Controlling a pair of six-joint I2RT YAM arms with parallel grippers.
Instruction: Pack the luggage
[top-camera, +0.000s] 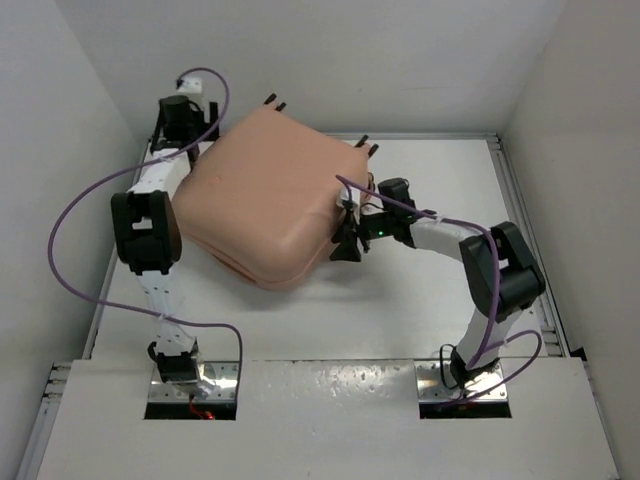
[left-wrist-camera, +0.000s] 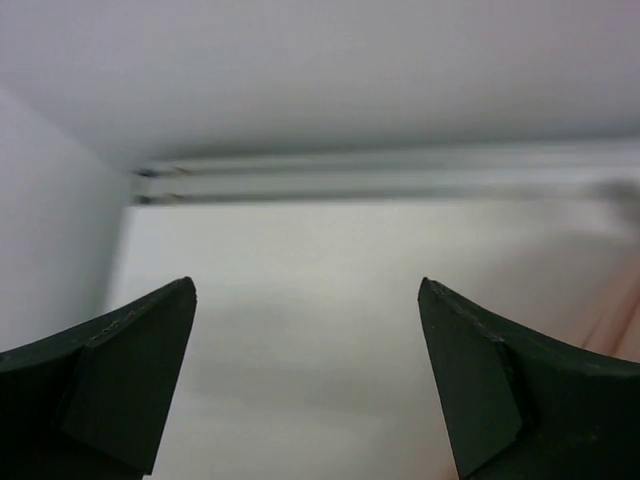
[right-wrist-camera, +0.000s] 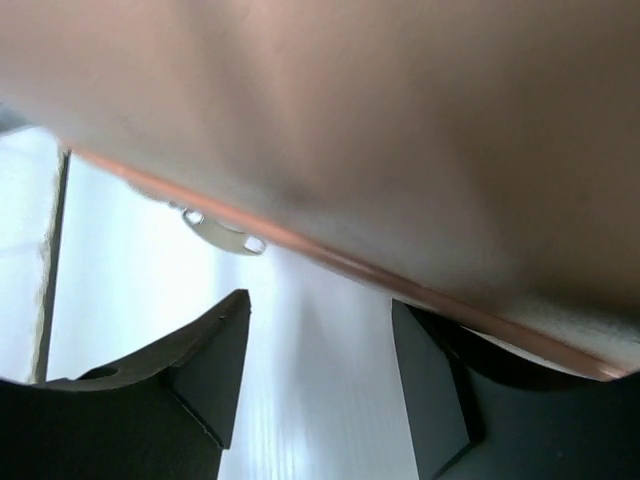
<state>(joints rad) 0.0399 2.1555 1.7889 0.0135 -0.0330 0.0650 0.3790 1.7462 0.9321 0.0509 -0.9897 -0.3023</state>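
While it lies shut, suitcase: resting on table
Left pincer: spread wide, empty, near back wall
Right pincer: partly spread, empty, beside suitcase's edge

The luggage is plain salmon-pink, with black wheels. Beneath it the table is white. Either side of it, purple cables trail along white-and-black arms.
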